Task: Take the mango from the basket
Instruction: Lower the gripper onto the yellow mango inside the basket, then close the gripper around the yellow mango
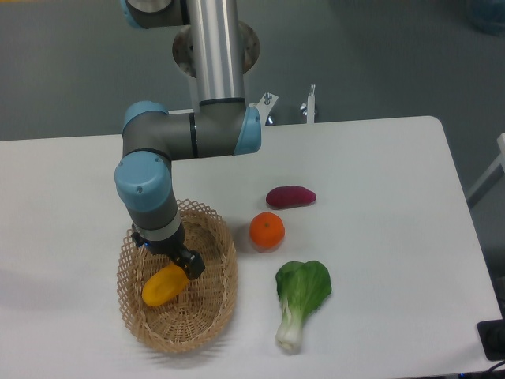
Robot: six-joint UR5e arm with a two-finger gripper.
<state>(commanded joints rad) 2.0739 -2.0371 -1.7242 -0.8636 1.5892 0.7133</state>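
Observation:
The yellow-orange mango (162, 288) lies inside the tan woven basket (211, 304) at the front left of the table. My gripper (170, 263) points straight down into the basket and sits over the mango's upper right end, covering that part of the fruit. The fingers are in view and the jaws stand open, but I cannot make out whether they touch the mango.
To the right of the basket sit a round orange (267, 230), a purple-red sweet potato (290, 196) behind it, and a green bok choy (301, 298) toward the front edge. The arm's elbow (189, 134) hangs above the basket's far rim.

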